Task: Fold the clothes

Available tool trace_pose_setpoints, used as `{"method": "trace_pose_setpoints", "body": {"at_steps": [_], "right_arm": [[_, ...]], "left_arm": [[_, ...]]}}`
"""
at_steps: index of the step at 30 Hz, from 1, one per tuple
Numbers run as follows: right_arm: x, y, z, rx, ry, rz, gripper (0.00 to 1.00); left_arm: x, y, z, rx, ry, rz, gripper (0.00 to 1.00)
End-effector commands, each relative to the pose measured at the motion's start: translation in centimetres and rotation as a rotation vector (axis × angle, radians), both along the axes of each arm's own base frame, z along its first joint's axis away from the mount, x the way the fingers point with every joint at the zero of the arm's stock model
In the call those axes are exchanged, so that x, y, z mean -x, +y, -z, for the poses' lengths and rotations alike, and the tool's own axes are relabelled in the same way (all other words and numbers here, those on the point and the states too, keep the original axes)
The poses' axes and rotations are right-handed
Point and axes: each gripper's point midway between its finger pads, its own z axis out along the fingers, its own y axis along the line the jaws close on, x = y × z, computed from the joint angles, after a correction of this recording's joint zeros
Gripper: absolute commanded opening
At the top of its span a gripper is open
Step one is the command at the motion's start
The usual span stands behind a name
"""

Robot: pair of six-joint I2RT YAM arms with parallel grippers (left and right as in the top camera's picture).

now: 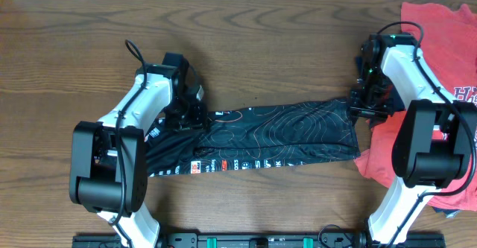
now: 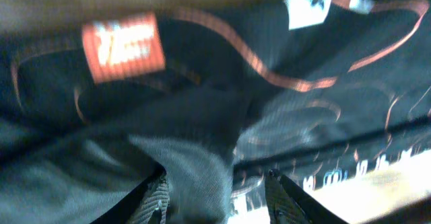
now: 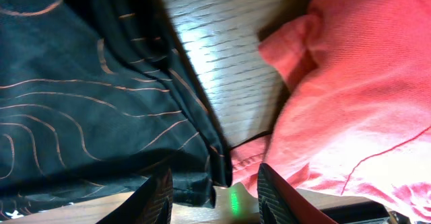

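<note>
So the jersey (image 1: 276,136) is lying across the middle of the worktop (image 1: 261,47) as one long, narrow band, running from one arm to the other. I'd call that about halfway. The long sides look folded in already, and the right end has a fairly clean, square edge. The left end is messier: the cloth fans out wider and bunches up under the arm there.

The left end effector (image 1: 186,115) sits right on that bunched end. Its wrist view shows the jaws parted with a ridge of grey mesh and black cloth between them, and it looks loose rather than pinched. The right end effector (image 1: 367,103) is at the opposite end, jaws also partway apart. The hem lies by one finger and bare wood shows in the gap, so I'd say it's holding nothing.

The red tee (image 1: 440,39) is heaped right next to that end, its edge nearly touching the hem, so a sloppy grab could catch it.

My guess at what's left is folding the band across its length once or twice, then flattening the left side.
</note>
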Motion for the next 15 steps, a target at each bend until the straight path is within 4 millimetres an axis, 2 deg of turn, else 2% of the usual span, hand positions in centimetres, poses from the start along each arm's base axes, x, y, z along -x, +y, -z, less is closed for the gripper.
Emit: {"method": "trace_pose_setpoints", "body": {"at_steps": [1,3,6,10,15], "right_arm": [[0.0,-0.8,-0.8,0.005,-0.022,0.010,0.39],[0.0,-0.9,-0.8,0.005,-0.021,0.014,0.39],[0.2,-0.9,-0.8,0.004,-0.015,0.015,0.39],[0.2,-0.9,-0.8,0.005,-0.015,0.015,0.39],[0.2,-0.9,-0.8,0.005,-0.015,0.015,0.39]], "left_arm": [[-0.9,-0.6,-0.7,0.013,-0.033,-0.027,0.39],[-0.9,-0.9,-0.6,0.012,-0.033,-0.035,0.26],[-0.4,-1.2,-0.2,-0.014,-0.028,-0.012,0.15],[-0.1,-1.0,0.2,-0.072,-0.036,0.015,0.07],[0.3,-1.6,0.3,-0.084,-0.028,0.013,0.06]]}}
